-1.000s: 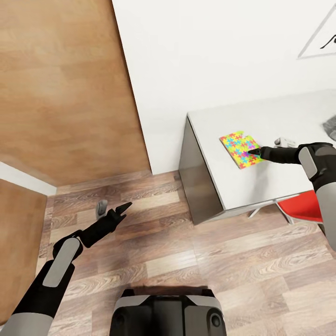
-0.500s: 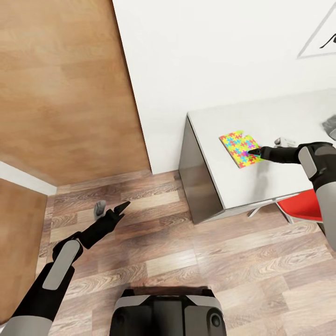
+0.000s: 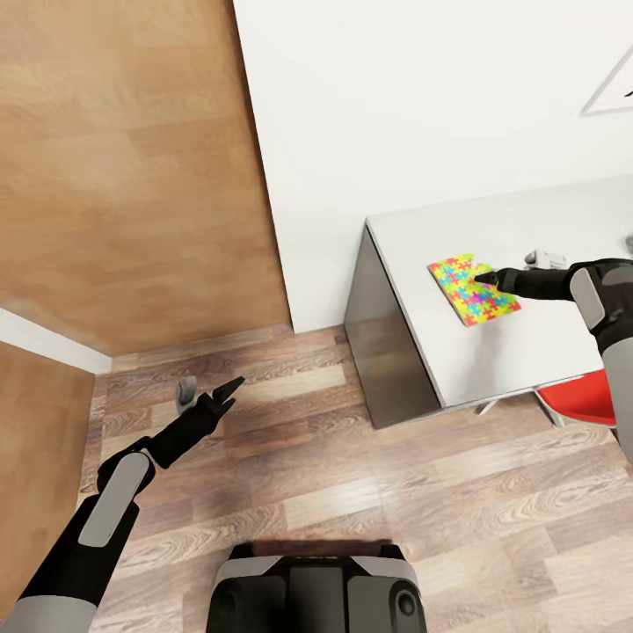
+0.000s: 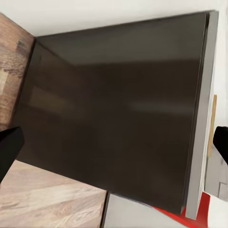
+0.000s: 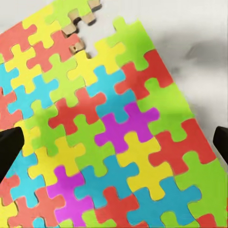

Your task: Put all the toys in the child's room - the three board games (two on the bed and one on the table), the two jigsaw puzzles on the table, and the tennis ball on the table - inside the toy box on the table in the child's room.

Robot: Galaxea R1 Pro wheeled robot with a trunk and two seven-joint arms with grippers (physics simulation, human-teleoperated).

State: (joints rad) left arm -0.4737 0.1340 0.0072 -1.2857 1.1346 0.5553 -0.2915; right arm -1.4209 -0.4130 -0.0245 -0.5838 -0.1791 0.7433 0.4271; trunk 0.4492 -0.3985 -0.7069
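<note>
One jigsaw puzzle (image 3: 473, 290), a flat square of yellow, pink, blue and green pieces, lies near the left end of the light grey table (image 3: 492, 352). My right gripper (image 3: 486, 278) hovers just over the puzzle's far half. In the right wrist view the puzzle (image 5: 109, 137) spreads under the gripper (image 5: 114, 145), whose fingertips (image 5: 9, 149) stand wide apart, open and empty. The jagged corner with loose pieces (image 5: 78, 28) shows there. My left gripper (image 3: 224, 394) hangs open over the floor, away from the table.
A wooden door (image 3: 132, 176) stands open at the left beside the white wall. A red chair (image 3: 585, 400) sits tucked under the table's front. A small white object (image 3: 545, 259) lies behind my right gripper. The table's dark end panel (image 4: 114, 109) faces the left wrist camera.
The head camera has turned, so the whole scene shifted right and down. My right gripper has crept from the puzzle's near edge farther over it. The left arm has barely moved.
</note>
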